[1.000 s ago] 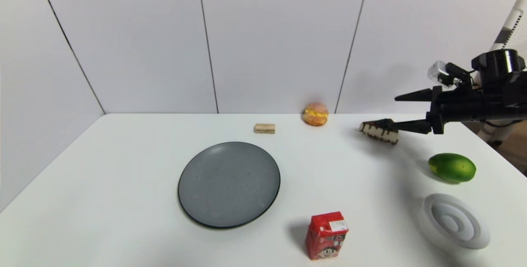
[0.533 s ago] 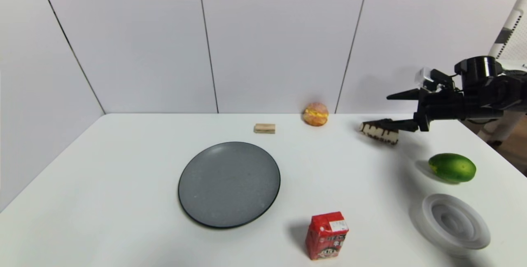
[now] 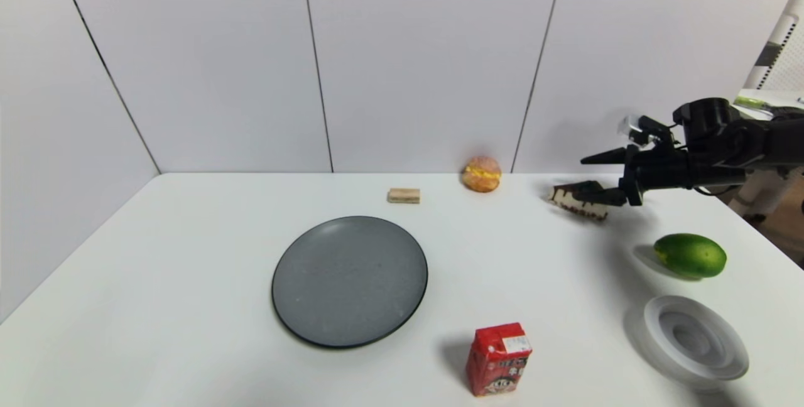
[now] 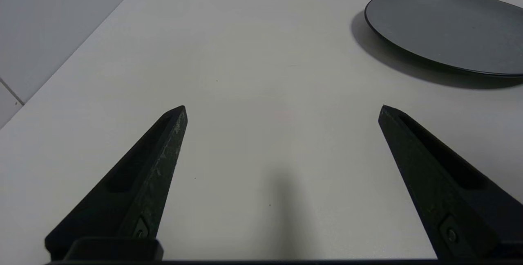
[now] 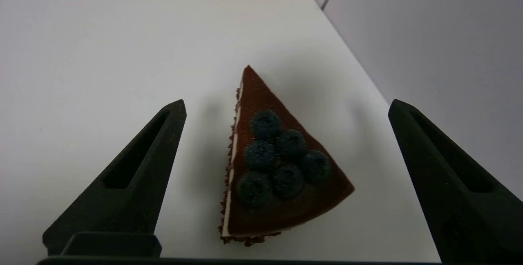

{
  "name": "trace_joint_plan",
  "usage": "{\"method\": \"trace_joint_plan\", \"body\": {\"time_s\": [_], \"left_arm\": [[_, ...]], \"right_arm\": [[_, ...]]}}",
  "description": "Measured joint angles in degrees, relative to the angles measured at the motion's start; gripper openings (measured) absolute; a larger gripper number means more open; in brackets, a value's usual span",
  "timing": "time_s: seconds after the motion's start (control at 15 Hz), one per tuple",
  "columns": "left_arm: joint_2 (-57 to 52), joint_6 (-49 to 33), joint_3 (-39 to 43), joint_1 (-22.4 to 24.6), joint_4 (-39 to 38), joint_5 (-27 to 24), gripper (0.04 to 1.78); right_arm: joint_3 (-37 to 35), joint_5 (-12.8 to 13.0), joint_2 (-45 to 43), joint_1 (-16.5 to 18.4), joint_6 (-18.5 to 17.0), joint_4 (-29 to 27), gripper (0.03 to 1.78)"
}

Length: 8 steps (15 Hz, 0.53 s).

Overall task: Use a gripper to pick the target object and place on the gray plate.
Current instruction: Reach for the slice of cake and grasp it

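Right gripper (image 3: 590,174) moved in over cake (image 5: 271,162), jaws spread; soft, fragile, grip its cream sides gently.

Cake slice (image 3: 579,201) far right of plate (image 3: 349,281) — bun (image 3: 482,174), wafer (image 3: 403,195) behind.

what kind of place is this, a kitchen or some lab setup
Most likely a robot test bench, not a kitchen: a bare white table walled by plain white panels, with scattered props such as a cake slice and a gray plate, and the right claw open by the cake.
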<state>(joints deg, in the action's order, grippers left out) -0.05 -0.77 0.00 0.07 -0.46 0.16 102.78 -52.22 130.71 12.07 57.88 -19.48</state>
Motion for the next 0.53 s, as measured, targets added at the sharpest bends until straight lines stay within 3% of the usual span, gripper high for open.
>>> {"method": "trace_joint_plan", "body": {"time_s": [0.53], "left_arm": [[0.00, 0.00, 0.00, 0.00, 0.00, 0.00, 1.69]], "right_arm": [[1.96, 0.57, 3.33, -0.48, 0.59, -2.27, 1.71]]}}
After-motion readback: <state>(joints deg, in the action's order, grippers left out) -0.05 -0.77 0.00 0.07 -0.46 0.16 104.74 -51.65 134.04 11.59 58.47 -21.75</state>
